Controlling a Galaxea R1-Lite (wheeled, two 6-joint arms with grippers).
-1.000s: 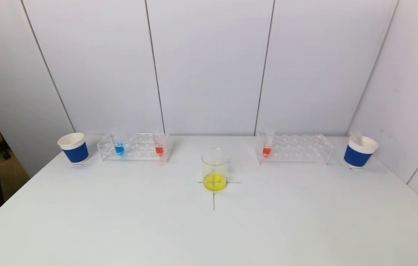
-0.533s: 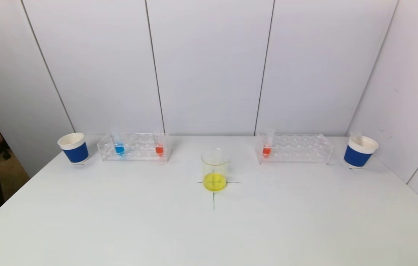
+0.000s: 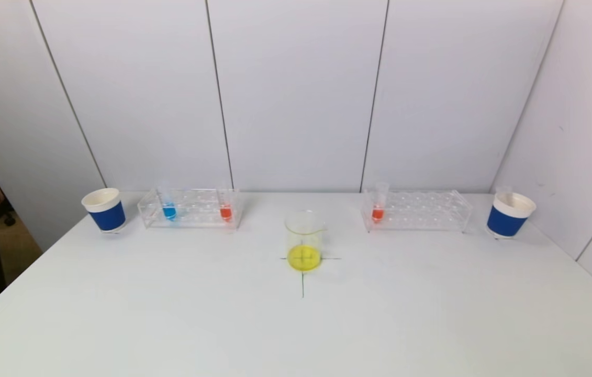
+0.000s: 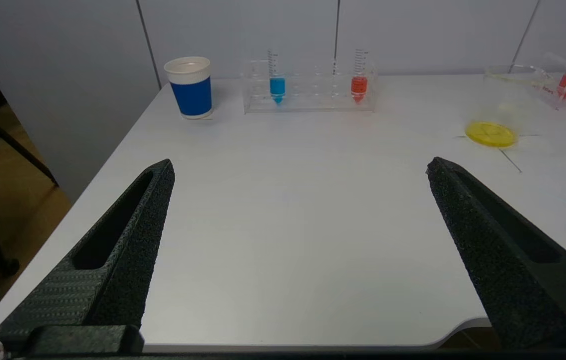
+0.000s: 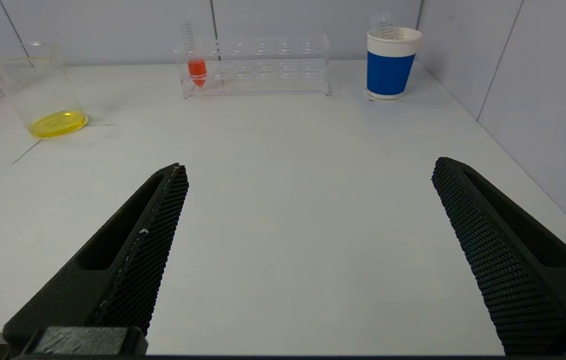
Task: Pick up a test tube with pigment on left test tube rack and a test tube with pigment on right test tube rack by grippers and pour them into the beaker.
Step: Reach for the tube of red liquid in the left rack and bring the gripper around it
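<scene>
Here both arms are hanging back over the near edge of the counter (image 3: 296, 324), the left claw (image 4: 300, 167) and right claw (image 5: 310, 167) each gaping wide and holding nothing. The blue tube (image 3: 169, 210) and an orange tube (image 3: 225, 211) are standing in the left rack (image 3: 191, 208), another orange tube (image 3: 378, 211) in the right rack (image 3: 416, 210), with the beaker (image 3: 304, 241) of yellow liquid sitting between. A clear tube inside the right blue cup (image 3: 509, 214) is poking out, barely discernible.
</scene>
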